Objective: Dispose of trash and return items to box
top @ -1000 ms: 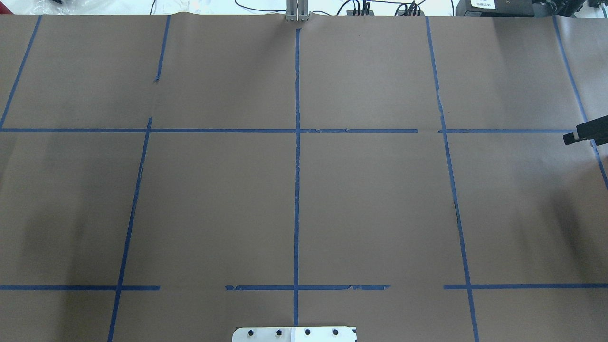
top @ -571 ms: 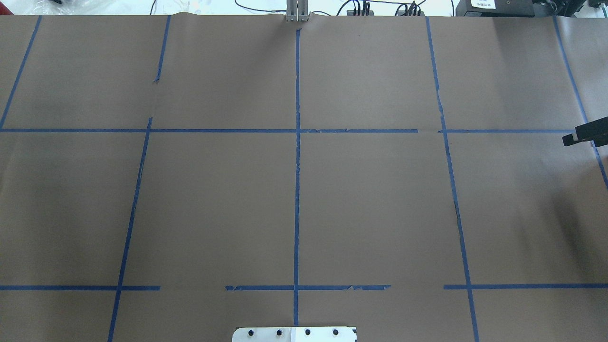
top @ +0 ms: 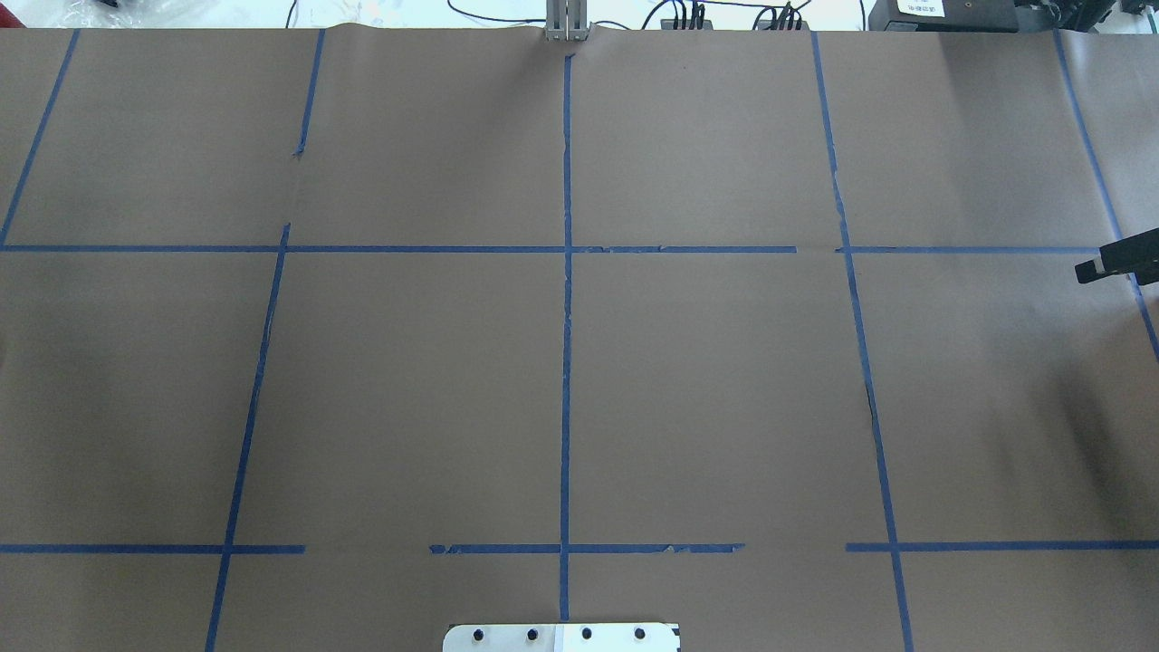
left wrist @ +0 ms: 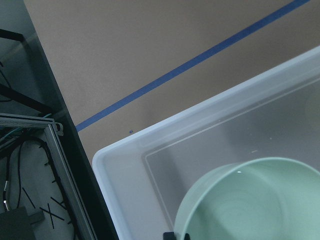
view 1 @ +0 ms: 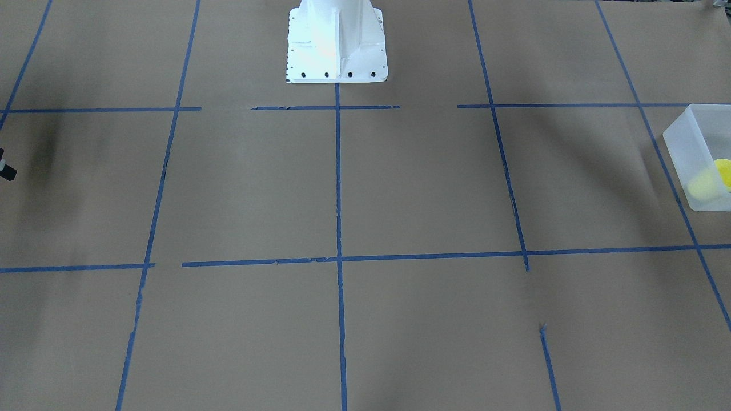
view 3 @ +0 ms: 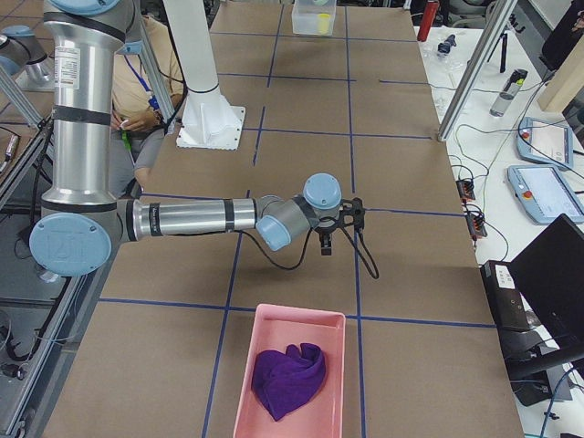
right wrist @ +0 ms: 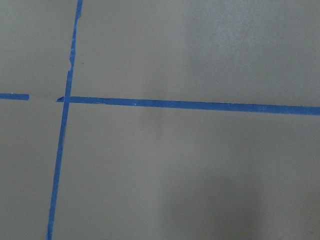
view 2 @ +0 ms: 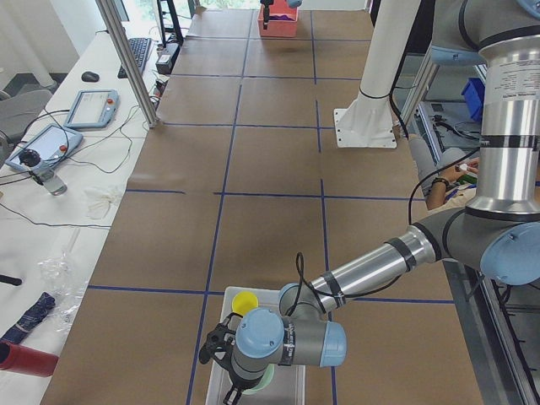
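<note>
The step in hand looks like setting the mint-green bowl (left wrist: 260,200) down inside the frosted plastic box (left wrist: 200,112) at the table's far left end. To do it well, the left gripper (view 2: 226,364) should lower until the bowl's base sits flat on the box floor. It should then release and rise straight up, clear of the box wall and of the yellow cup (view 2: 245,301) that stands in the same box, just beside the bowl. Only a sliver of the left fingers shows, but they are clamped on the bowl's rim. The bowl is round and pale, with a glossy inside that shows faint rings. The right gripper (view 3: 328,239) hangs over bare paper near the right end, and its jaws' state is unclear.
</note>
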Action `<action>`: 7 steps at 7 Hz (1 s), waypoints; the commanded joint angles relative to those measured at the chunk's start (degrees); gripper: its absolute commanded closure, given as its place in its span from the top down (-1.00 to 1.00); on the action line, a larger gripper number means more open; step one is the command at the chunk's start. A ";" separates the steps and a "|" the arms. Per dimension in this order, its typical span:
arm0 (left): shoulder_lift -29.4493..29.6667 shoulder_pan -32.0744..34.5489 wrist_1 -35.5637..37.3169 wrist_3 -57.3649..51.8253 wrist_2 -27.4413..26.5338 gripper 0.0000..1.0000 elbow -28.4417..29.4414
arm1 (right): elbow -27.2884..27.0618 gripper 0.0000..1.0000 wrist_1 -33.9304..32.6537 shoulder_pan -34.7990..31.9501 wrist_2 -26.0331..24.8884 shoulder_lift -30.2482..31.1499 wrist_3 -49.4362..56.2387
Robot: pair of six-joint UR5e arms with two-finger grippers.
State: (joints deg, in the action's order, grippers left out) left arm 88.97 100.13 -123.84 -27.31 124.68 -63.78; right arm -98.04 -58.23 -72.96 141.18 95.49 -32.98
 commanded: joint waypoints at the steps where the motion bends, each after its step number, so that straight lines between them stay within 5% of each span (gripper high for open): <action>1: 0.59 -0.20 -0.53 1.82 2.23 -0.51 1.29 | 0.05 1.00 -0.04 0.01 -0.03 0.13 0.02; 4: 0.33 -0.29 -0.44 1.99 3.11 0.00 0.34 | -0.04 1.00 -0.04 0.01 0.06 0.04 0.02; 6: -0.19 -0.72 4.79 16.83 7.29 0.15 -14.35 | -2.31 1.00 -0.04 1.76 -1.77 -0.66 -7.65; 7: -0.20 -6.64 8.14 24.42 8.29 0.26 -23.14 | -3.37 1.00 -0.04 2.12 -4.83 0.04 -8.15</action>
State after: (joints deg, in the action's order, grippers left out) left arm 88.94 97.94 -119.60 -12.18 130.94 -77.16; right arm -100.07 -58.27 -71.61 139.13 95.22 -38.63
